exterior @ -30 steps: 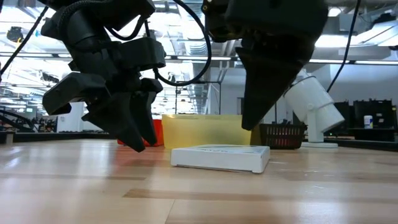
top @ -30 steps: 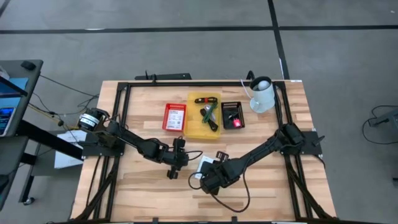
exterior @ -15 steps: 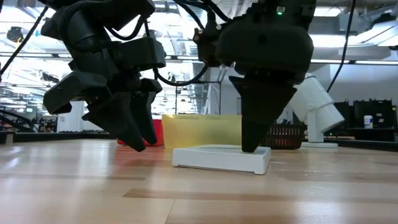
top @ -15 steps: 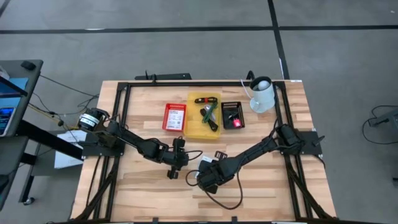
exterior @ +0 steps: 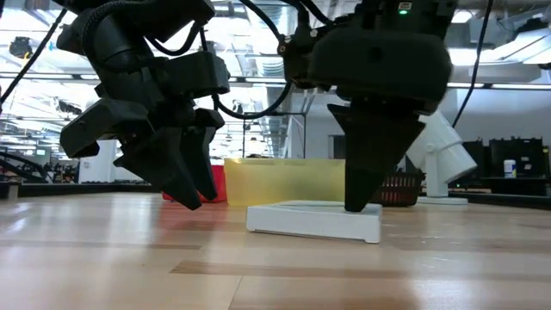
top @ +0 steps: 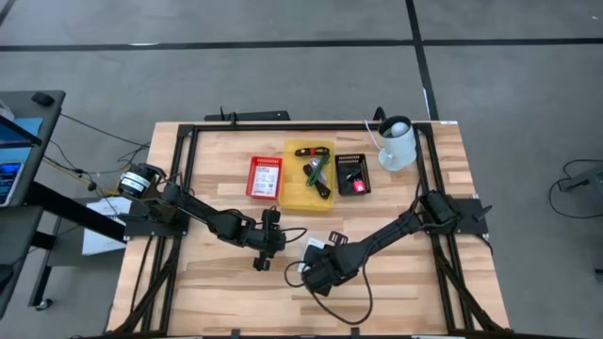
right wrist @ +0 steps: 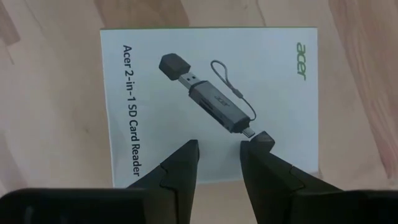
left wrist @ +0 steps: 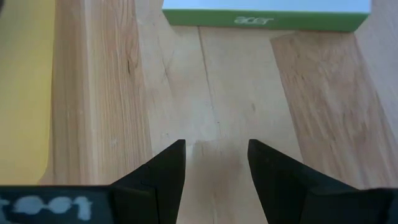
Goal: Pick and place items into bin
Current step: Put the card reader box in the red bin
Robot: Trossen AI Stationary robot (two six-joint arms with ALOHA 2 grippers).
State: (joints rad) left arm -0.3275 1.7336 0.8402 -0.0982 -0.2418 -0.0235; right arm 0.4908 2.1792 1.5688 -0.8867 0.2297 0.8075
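Wooden table, right gripper covering packet

White printed packet with green edge; yellow bin; red box.

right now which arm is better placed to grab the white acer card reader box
Right. The right tool stands directly over the Acer SD card reader box, its fingers pointing down at the box's top with a narrow gap. The left tool hangs over bare table beside it, the box ahead.
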